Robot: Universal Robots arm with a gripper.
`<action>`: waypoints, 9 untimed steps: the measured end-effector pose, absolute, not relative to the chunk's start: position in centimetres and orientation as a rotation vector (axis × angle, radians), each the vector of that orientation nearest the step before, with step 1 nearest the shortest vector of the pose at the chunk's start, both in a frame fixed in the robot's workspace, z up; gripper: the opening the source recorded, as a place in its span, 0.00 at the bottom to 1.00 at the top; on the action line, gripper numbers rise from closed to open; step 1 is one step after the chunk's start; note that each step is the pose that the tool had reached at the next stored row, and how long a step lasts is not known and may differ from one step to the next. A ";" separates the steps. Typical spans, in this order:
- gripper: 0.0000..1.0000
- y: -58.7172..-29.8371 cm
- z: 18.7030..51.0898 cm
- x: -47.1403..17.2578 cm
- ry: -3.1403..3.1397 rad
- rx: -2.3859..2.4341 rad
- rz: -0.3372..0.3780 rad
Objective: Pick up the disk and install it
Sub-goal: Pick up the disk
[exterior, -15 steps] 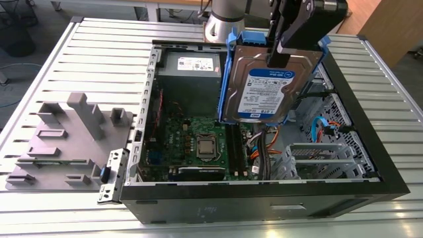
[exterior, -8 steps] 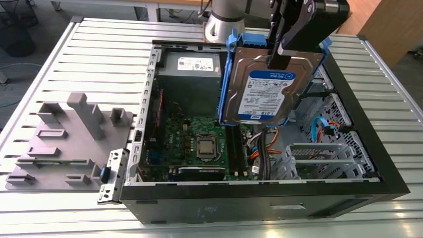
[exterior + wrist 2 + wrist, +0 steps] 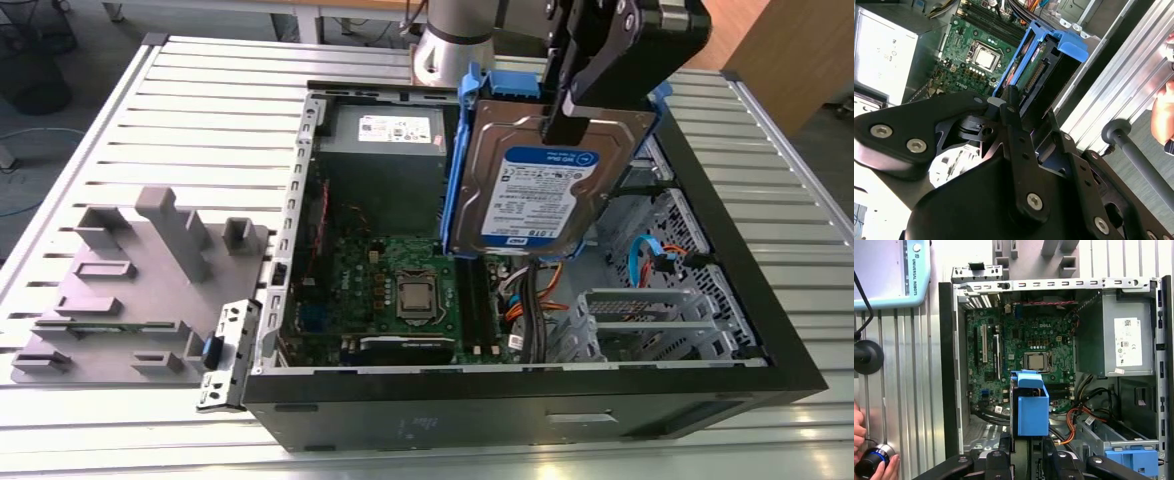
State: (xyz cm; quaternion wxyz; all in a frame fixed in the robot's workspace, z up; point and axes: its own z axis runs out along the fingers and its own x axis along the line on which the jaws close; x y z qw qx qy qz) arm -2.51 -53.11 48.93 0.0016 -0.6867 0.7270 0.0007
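Observation:
The disk (image 3: pixel 534 190), a silver drive with a blue-and-white label and blue side rails, hangs tilted on edge above the open computer case (image 3: pixel 534 385). My gripper (image 3: pixel 601 108) grips its upper end from above, shut on it. In the second wrist view the black fingers (image 3: pixel 1014 125) clamp the disk (image 3: pixel 1054 55), blue rails pointing down toward the motherboard (image 3: pixel 974 55). In the first wrist view the disk's blue end (image 3: pixel 1032 405) sits over the case interior, just beyond the gripper (image 3: pixel 1026 460).
Inside the case lie the grey power supply (image 3: pixel 387 135), orange and blue cables (image 3: pixel 647 255) and a metal drive cage (image 3: pixel 641 315). A grey fixture block (image 3: pixel 134 290) stands at the exterior view's left. A person's hand (image 3: pixel 861 440) rests beside the case.

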 end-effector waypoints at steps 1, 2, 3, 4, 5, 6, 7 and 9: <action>0.35 -53.2 48.9 -2.5 2.282 -2.155 0.002; 0.35 -53.2 48.9 -2.5 2.282 -2.155 0.002; 0.35 -53.2 48.9 -2.5 2.282 -2.155 0.001; 0.35 -53.2 48.9 -2.5 2.282 -2.156 0.001; 0.35 -53.2 48.9 -2.5 2.282 -2.155 0.001; 0.35 -53.2 48.9 -2.5 2.282 -2.155 0.001; 0.35 -53.2 48.9 -2.5 2.282 -2.155 0.001; 0.35 -53.2 48.9 -2.5 2.282 -2.155 0.001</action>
